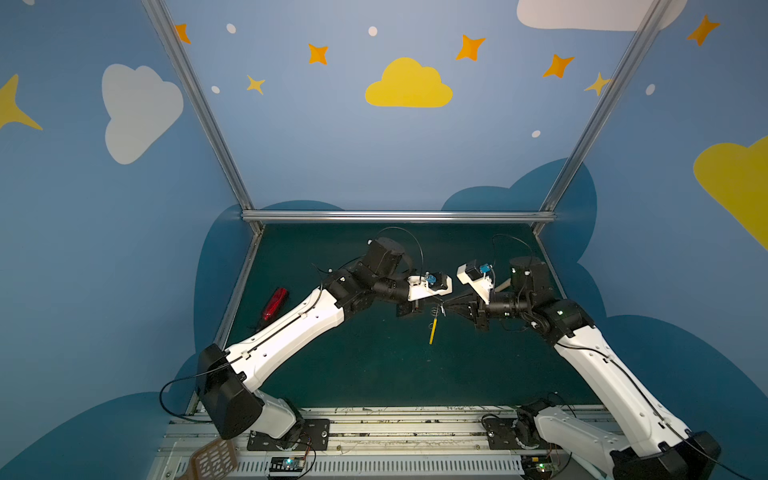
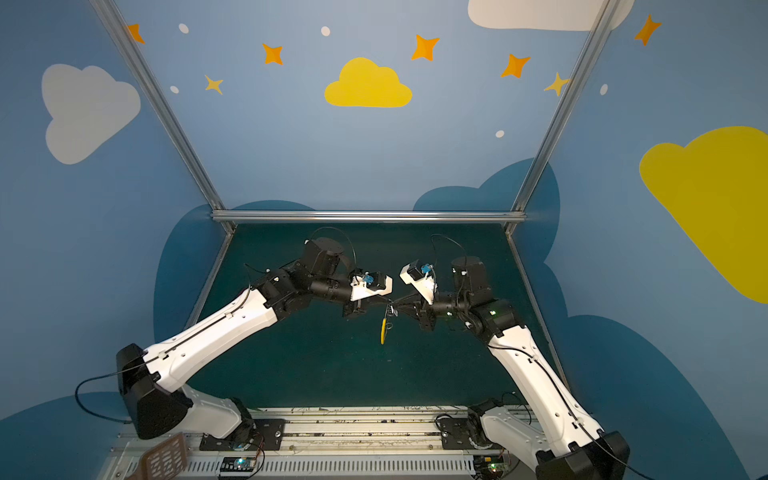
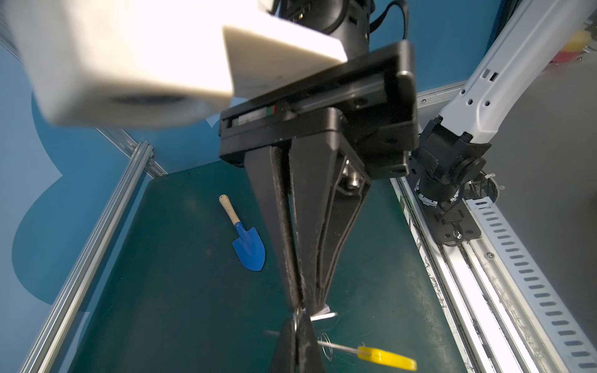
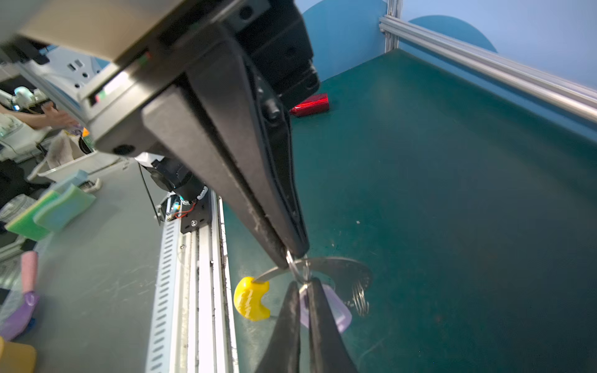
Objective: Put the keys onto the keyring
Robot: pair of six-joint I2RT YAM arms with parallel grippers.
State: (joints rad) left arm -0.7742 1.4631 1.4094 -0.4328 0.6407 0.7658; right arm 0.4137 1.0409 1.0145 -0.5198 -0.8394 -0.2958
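Note:
Both grippers meet tip to tip above the middle of the green mat. My left gripper (image 3: 297, 318) is shut on the keyring (image 4: 342, 266), a flat grey hoop that sticks out from it with its yellow arc (image 1: 433, 330) toward the front. In the left wrist view the hoop shows edge-on. My right gripper (image 4: 302, 284) is shut on the keys, pinching the pale oblong tag (image 4: 336, 311). The tag's small split loop (image 4: 296, 269) lies against the hoop's rim beside the left gripper's fingertips (image 4: 290, 252). The key's metal blade is hidden. Tiny silver loops (image 4: 360, 298) hang on the hoop.
A blue toy shovel (image 3: 248, 247) with a wooden handle lies on the mat behind the right arm. A red object (image 1: 275, 303) lies near the mat's left edge. A brown perforated paddle (image 1: 214, 459) sticks up at the front left. An aluminium rail (image 1: 374, 424) runs along the front.

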